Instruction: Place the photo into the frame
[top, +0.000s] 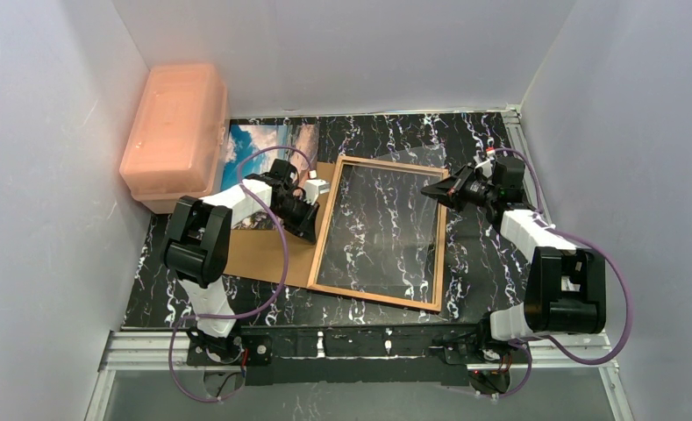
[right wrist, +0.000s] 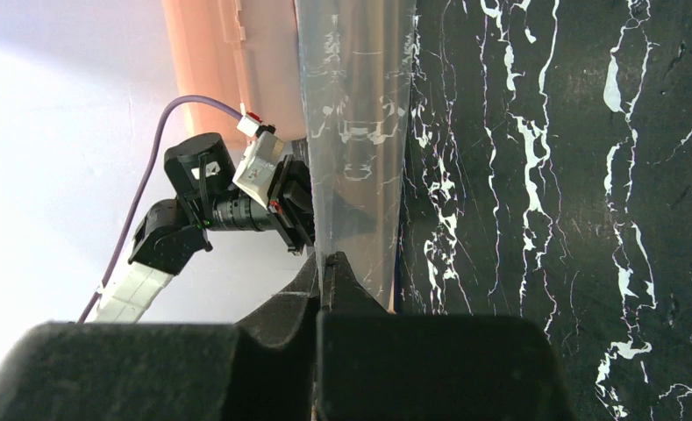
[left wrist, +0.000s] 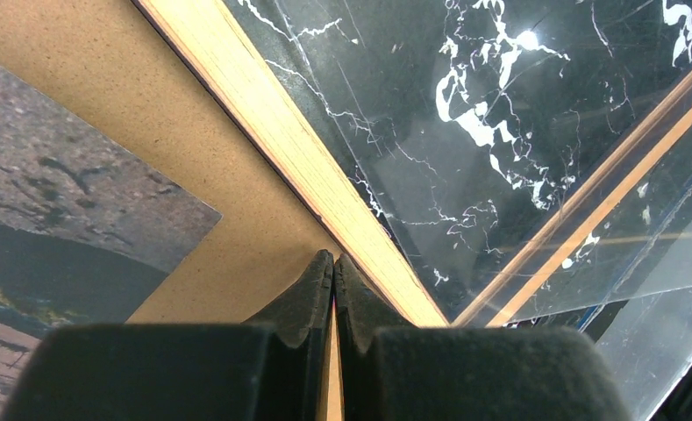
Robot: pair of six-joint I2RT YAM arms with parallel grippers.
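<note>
Frame (top: 323, 237): flat mid-worktop (top: 482, 254), wood back up, slightly skewed, short end close to near edge

Pane (top: 417, 167): not seated flat, far right corner lifted clear of the frame's far right corner, rest slanting down across the opening; marble veins visible through it

Right jaws: closed tight on the pane's raised edge, thin sheet pinched between fingertips (right wrist: 351, 289); in wrist view pane (right wrist: 360, 132) running straight away from the tips

Left jaws: fully closed, nothing held; fingertips (left wrist: 311, 289) low over the board (left wrist: 105, 70), just beside the frame's left rail (left wrist: 324, 184). Contact with board or rail: cannot tell

Photo (top: 267, 145): outside the frame, toward far left corner of worktop, just beside the box (top: 175, 132); sky end near far edge, near end lying on top of the board (top: 263, 254). One corner of photo (left wrist: 61, 202) in left wrist view, flat on the board, apart from the rail

Board: flat, left of frame, under the left arm; right edge meeting the frame's left rail, over or under not clear

Box: orange, lidded, far left corner against the wall

Left arm (right wrist: 193, 210) visible past the pane in right wrist view
</note>
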